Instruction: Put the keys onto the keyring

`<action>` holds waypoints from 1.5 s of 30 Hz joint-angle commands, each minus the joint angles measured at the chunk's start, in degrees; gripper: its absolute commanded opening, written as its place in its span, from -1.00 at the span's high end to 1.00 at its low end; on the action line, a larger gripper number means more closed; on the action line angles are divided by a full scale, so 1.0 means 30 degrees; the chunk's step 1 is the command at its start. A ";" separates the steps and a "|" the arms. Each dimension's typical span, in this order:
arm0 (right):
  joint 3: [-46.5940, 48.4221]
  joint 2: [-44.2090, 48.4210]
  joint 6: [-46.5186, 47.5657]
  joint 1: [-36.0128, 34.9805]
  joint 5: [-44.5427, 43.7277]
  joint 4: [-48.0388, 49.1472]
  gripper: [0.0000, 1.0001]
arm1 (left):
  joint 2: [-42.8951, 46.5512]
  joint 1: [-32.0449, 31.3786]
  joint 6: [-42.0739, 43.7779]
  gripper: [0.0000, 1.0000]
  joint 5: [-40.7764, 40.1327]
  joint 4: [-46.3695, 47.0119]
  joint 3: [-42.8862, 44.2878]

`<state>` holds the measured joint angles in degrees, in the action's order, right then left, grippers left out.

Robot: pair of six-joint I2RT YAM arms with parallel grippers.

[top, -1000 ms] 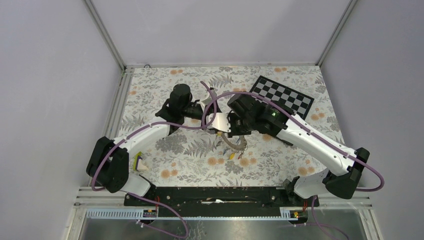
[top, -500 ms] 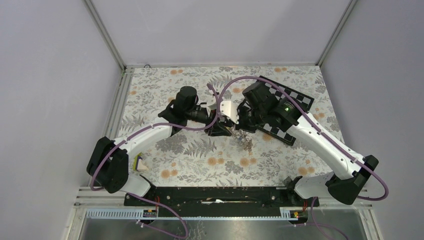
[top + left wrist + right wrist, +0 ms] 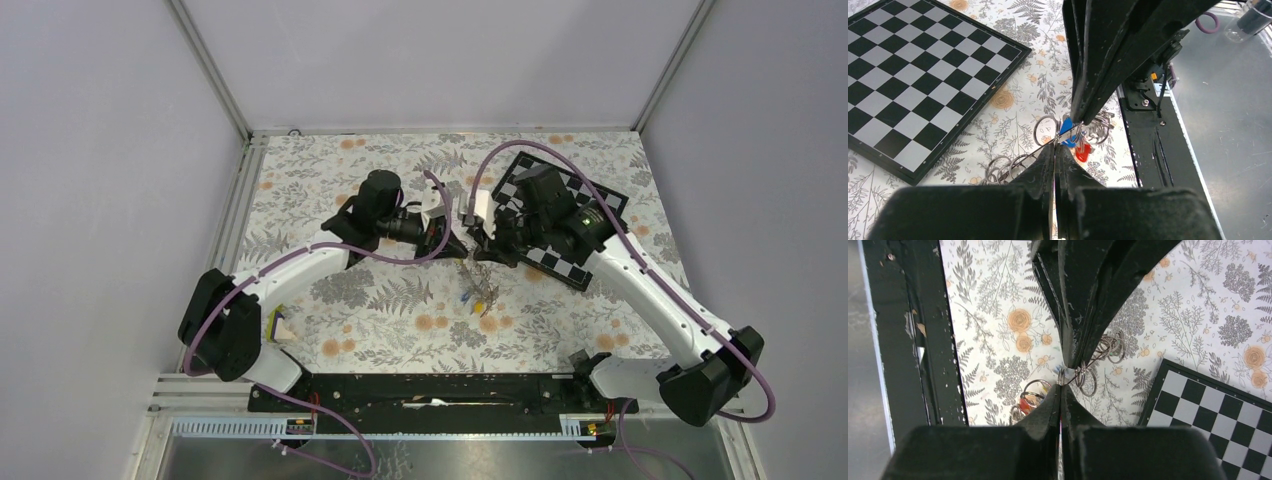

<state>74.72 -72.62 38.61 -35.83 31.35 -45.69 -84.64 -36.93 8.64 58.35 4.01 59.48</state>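
Left claw (image 3: 1055, 146) has snapped shut, meeting right claw (image 3: 1062, 382) tip to tip above table (image 3: 380, 300).
Both clamp shut on keyring (image 3: 1003, 169) loops; red and blue keys (image 3: 1084, 151) dangle beneath. Board (image 3: 908, 75) lies beside, partly under right arm (image 3: 640, 285).

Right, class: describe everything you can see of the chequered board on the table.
The chequered board is a flat, thin panel of black and pale grey squares inside a narrow black border, matte-looking. It lies flat on the floral tablecloth at the far right, turned at an angle to the table's edges. In the top view the right arm covers its near-left part; whether they touch cannot be told.
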 commanded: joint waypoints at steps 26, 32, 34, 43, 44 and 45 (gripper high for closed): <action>-0.6124 0.1422 -1.0974 0.4353 1.0218 1.4352 1.00 | 0.3192 0.0477 0.6332 0.11 0.0758 -0.9020 0.2675; -0.6364 0.1179 -1.2310 0.4542 1.0703 1.5812 1.00 | 0.2383 0.0459 0.5666 0.24 0.1959 -0.8588 0.2448; -0.6602 0.1117 -1.2730 0.4586 1.0928 1.6444 1.00 | 0.2141 0.0469 0.5079 0.24 0.1860 -0.7785 0.2280; -0.8146 0.0916 -1.6519 0.4869 1.2164 2.0899 1.00 | 0.1907 0.0543 0.2022 0.22 0.0380 -0.3866 0.1288; -0.8221 0.0912 -1.6706 0.4870 1.2272 2.1187 1.00 | 0.1905 0.0595 0.1624 0.22 0.0384 -0.3385 0.1166; -0.8271 0.0889 -1.6814 0.4875 1.2322 2.1358 1.00 | 0.1920 0.0664 0.1139 0.22 0.0378 -0.2853 0.1015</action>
<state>50.06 -69.95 -6.37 -21.71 64.40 8.36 -78.94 -35.55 17.67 60.12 -13.37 63.61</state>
